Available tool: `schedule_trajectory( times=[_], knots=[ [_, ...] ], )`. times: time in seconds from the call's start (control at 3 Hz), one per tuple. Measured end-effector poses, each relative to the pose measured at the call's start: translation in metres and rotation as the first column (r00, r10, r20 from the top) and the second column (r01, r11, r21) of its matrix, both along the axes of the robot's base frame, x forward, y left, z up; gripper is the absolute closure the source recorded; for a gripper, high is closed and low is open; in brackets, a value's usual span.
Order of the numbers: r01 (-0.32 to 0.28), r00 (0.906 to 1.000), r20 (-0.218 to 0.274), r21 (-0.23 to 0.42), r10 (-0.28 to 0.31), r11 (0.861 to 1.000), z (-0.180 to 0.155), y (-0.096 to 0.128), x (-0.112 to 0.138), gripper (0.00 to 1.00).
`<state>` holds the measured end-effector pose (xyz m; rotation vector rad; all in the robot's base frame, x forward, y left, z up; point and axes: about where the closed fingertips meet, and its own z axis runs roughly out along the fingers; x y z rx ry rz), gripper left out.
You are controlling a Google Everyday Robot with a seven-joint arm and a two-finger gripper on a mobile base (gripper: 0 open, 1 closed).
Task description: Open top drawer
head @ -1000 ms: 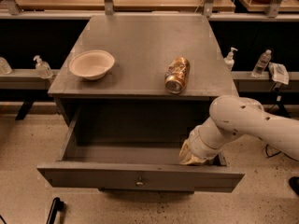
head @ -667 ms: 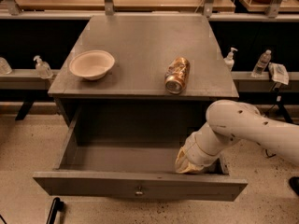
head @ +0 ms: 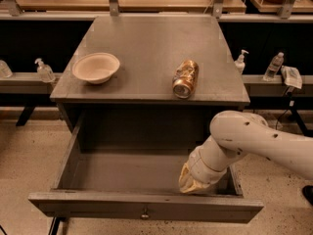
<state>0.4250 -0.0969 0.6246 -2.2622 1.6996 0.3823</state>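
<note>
The top drawer is pulled far out of the grey cabinet, its deep grey box interior bare and its small brass knob at the centre of the front. My white arm reaches in from the right. My gripper is down inside the drawer's right front corner, just behind the front panel. Its tan fingers are closed.
On the cabinet top lie a beige bowl at the left and a crushed gold can on its side at the right. Sanitiser bottles stand on side ledges. A wooden shelf runs behind.
The drawer has slid further out toward the camera. My arm and gripper have moved forward with it, staying in the right front corner.
</note>
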Motion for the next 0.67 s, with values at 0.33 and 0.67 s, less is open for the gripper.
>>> schedule_trajectory(
  times=[0.33,0.67],
  knots=[
    [-0.008,0.9980,0.062,-0.028,0.010,1.000,0.021,0.001,0.012,1.00],
    [-0.021,0.9834,0.179,-0.045,0.028,0.999,0.063,0.005,0.026,1.00]
  ],
)
